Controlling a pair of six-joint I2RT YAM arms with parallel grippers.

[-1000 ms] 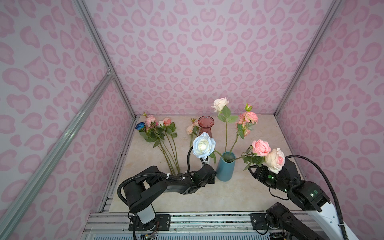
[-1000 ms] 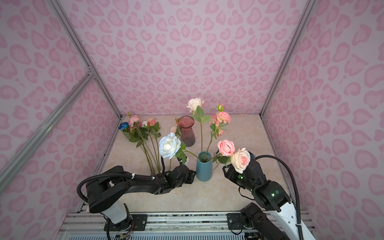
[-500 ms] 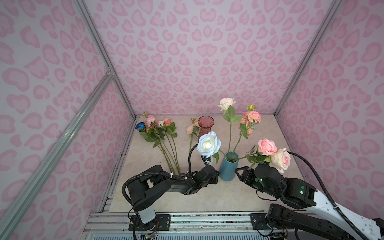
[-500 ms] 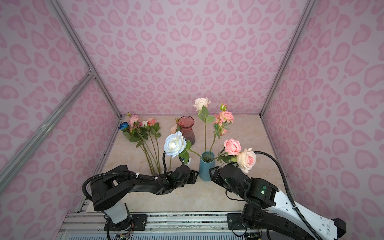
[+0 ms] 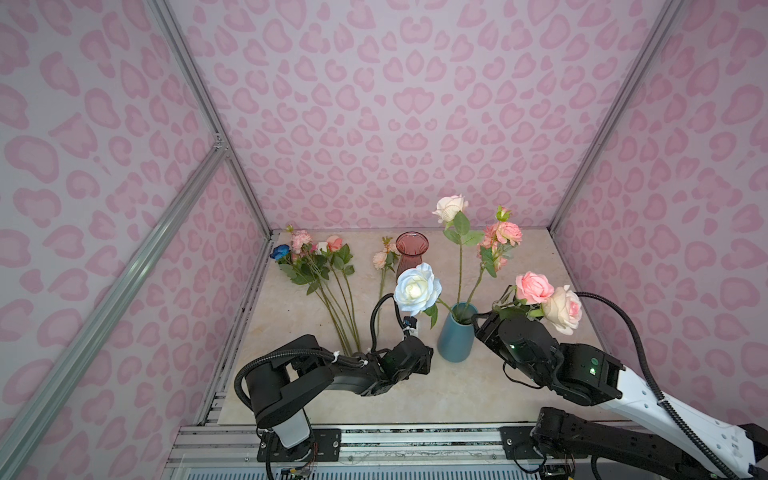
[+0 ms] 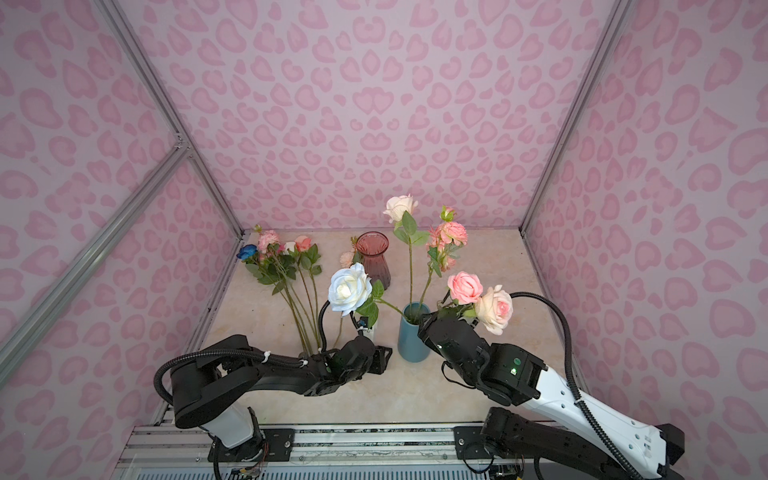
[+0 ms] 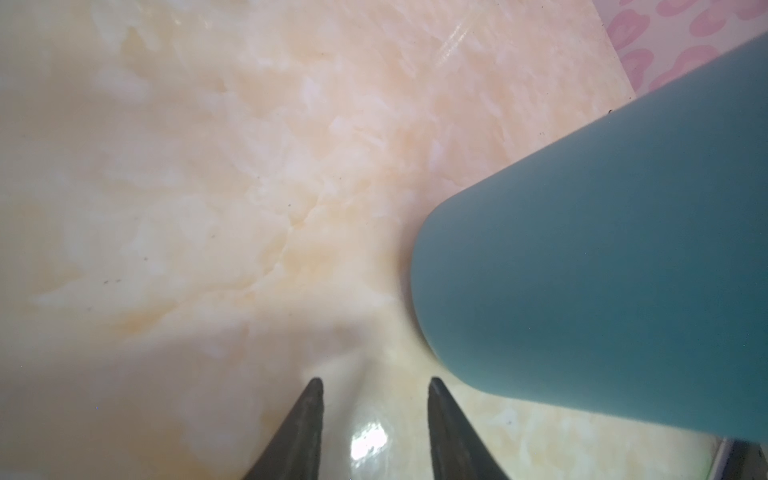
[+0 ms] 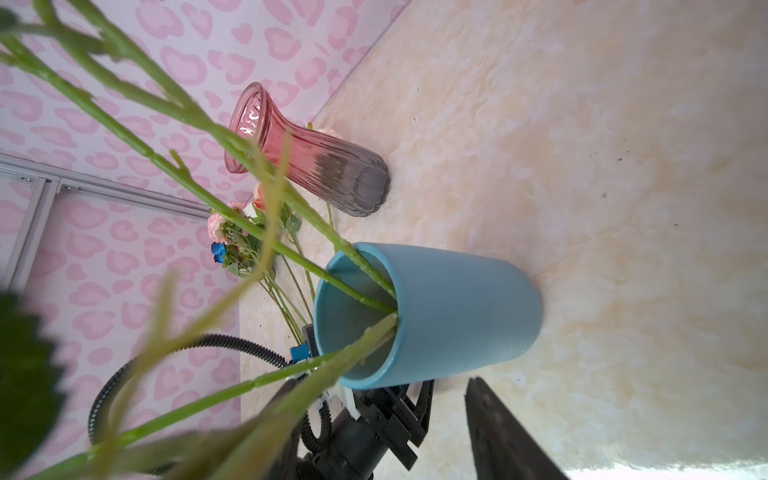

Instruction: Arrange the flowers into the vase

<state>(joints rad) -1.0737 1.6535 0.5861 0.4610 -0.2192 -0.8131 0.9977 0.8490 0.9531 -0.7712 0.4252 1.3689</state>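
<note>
A teal vase (image 5: 455, 338) (image 6: 413, 340) (image 8: 453, 307) stands mid-table. In it are a cream rose (image 5: 451, 206), a pink spray (image 5: 503, 232) and a white-blue rose (image 5: 417, 289) (image 6: 349, 289). My right gripper (image 5: 484, 322) (image 6: 428, 322) (image 8: 380, 382) is at the vase's rim, open. The stem (image 8: 332, 370) of a pink rose (image 5: 533, 287) and a peach rose (image 5: 563, 308) lies against one finger, its end inside the mouth. My left gripper (image 5: 424, 353) (image 7: 376, 380) is low beside the vase's base, open with nothing in it. More flowers (image 5: 320, 266) lie at the back left.
A pink glass vase (image 5: 411, 251) (image 6: 372, 253) (image 8: 307, 158) stands behind the teal one, a small peach flower (image 5: 380, 259) lying beside it. Pink-patterned walls close in the back and both sides. The metal rail (image 5: 374, 436) runs along the front edge.
My right gripper has moved left to the vase's mouth with the pink and peach roses, and its jaws have widened. The white-blue rose has shifted slightly right. The left gripper has barely moved.
</note>
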